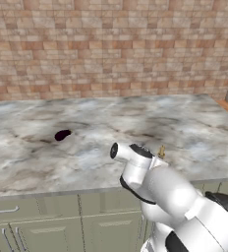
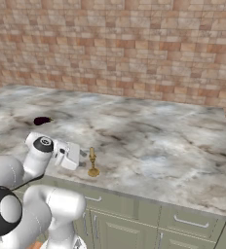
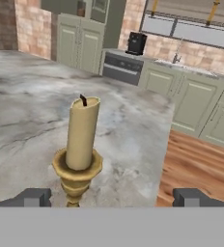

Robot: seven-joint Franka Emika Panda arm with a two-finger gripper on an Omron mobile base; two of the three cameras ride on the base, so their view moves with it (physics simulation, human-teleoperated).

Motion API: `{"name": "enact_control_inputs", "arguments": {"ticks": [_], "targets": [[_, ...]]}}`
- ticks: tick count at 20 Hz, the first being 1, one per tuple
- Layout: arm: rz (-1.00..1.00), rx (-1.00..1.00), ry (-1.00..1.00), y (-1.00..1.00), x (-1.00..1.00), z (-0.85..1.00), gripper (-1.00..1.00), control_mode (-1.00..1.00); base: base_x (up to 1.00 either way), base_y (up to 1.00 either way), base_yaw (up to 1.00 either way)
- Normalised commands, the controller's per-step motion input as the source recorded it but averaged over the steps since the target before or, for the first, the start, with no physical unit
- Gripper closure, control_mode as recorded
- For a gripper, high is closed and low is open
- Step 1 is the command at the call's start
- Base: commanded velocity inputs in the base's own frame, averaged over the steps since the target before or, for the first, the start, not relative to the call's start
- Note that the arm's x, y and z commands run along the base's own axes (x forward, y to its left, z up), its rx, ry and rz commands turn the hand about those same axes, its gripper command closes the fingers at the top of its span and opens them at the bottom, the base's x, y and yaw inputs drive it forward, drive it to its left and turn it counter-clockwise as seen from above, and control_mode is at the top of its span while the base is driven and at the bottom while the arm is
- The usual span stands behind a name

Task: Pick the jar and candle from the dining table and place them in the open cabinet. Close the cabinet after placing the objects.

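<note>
A dark oval blob (image 1: 62, 135) lies left on the dining table (image 2: 149, 141); rightward, near the front edge, the gold candle (image 2: 92, 163) stands upright just ahead of the wide-open gripper (image 3: 111, 197) (holding nothing). Thin-stemmed and top-heavy, it would likely topple if one fingertip (image 3: 32, 197) touched first.

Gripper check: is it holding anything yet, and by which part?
Nothing is held. The gripper is open, level with the candle, whose gold stem stands just beyond the fingertips untouched, nearer the left one, on the dining table.
</note>
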Motion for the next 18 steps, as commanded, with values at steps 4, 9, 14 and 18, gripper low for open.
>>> {"name": "enact_control_inputs", "arguments": {"ticks": [4,9,14,18], "targets": [[0.00,0.00,0.00,-0.07,0.01,-0.15,-1.00,-1.00,0.00,0.00,0.00],[0.00,0.00,0.00,-0.10,0.01,-0.13,-1.00,-1.00,0.00,0.00,0.00],[0.00,0.00,0.00,-0.09,0.14,-0.13,-1.00,-1.00,0.00,0.00,0.00],[0.00,0.00,0.00,-0.07,0.23,-0.10,-1.00,-1.00,0.00,0.00,0.00]]}}
